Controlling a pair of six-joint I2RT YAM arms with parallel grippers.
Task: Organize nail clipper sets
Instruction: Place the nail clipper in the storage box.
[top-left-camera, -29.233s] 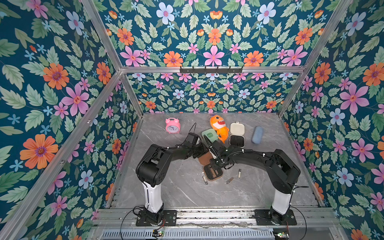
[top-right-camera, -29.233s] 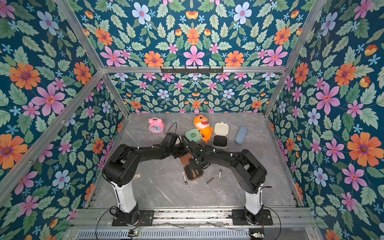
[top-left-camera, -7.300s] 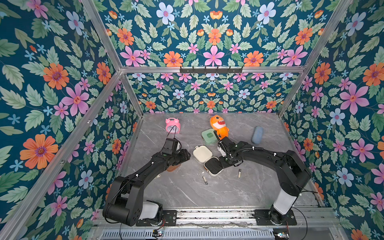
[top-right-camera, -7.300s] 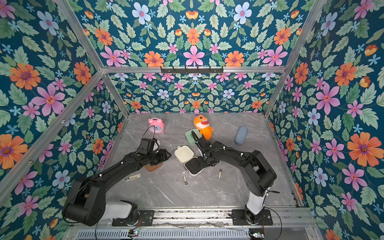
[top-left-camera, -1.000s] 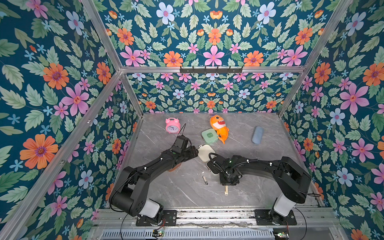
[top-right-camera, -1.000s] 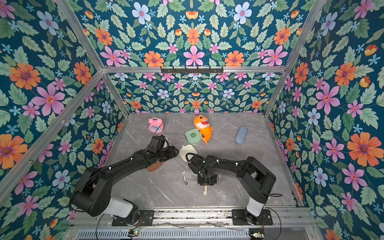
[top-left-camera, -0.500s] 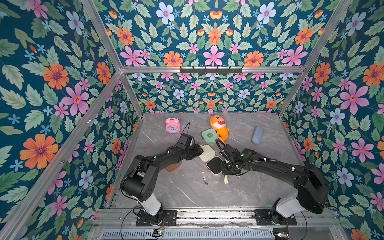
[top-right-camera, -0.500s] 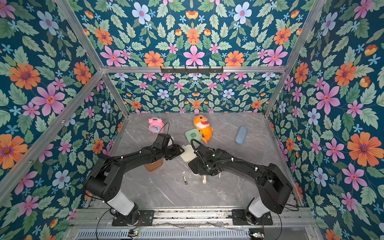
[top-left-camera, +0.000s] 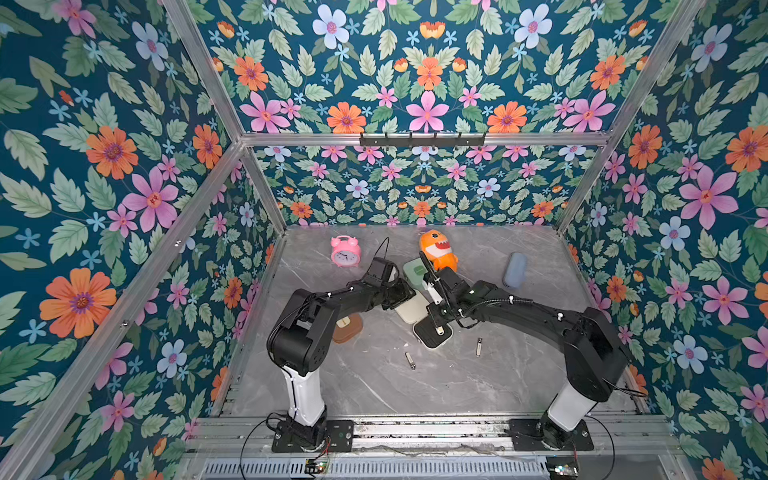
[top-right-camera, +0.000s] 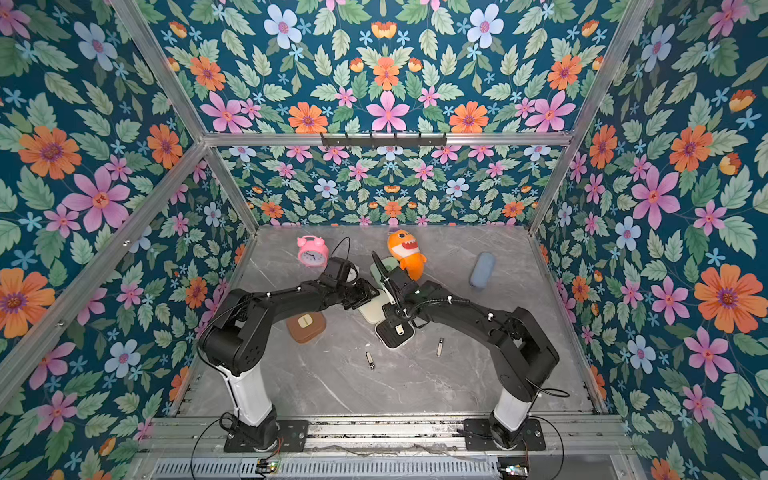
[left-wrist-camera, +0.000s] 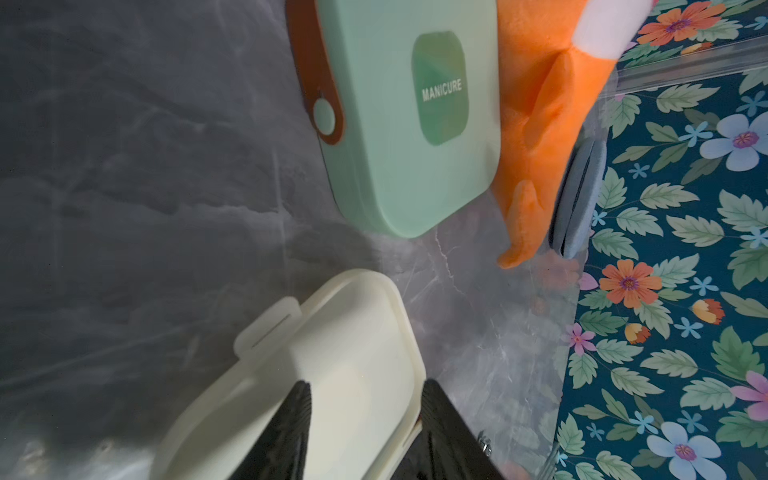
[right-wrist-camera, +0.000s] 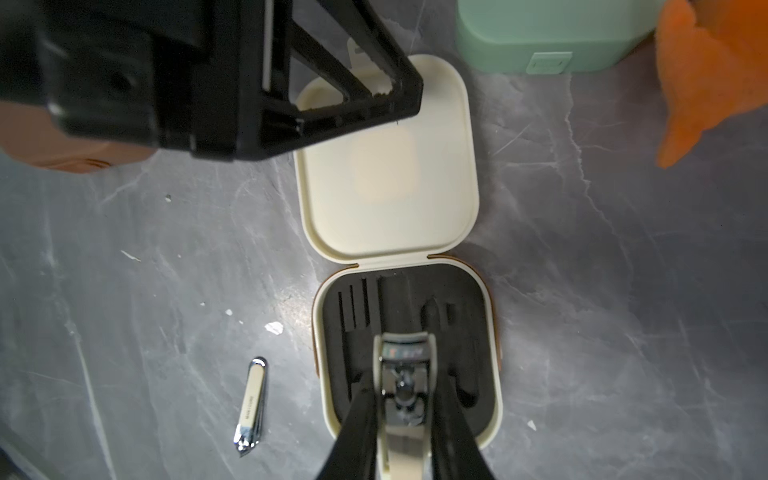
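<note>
The cream case lies open mid-table, with its lid (top-left-camera: 409, 311) toward the back and its black-insert base (right-wrist-camera: 465, 332) toward the front. My right gripper (right-wrist-camera: 403, 390) is shut on a cream-and-metal nail clipper (right-wrist-camera: 402, 374), held just over the insert. My left gripper (left-wrist-camera: 368, 415) is open, one finger over the lid's (left-wrist-camera: 357, 332) inside and the other outside its rim. The mint green case (left-wrist-camera: 386, 137) lies shut behind. The brown case (top-right-camera: 306, 326) lies shut under the left arm. Two loose clippers (top-left-camera: 410, 360) (top-left-camera: 479, 347) lie on the table in front.
An orange shark plush (top-left-camera: 438, 249) leans against the mint case. A pink alarm clock (top-left-camera: 345, 251) stands at the back left, and a blue-grey pouch (top-left-camera: 515, 270) lies at the back right. Flowered walls close in three sides.
My right gripper picked a clipper up off the front of the table and carried it back over the cream case's insert. My left gripper reached onto the cream lid and its jaws widened slightly.
</note>
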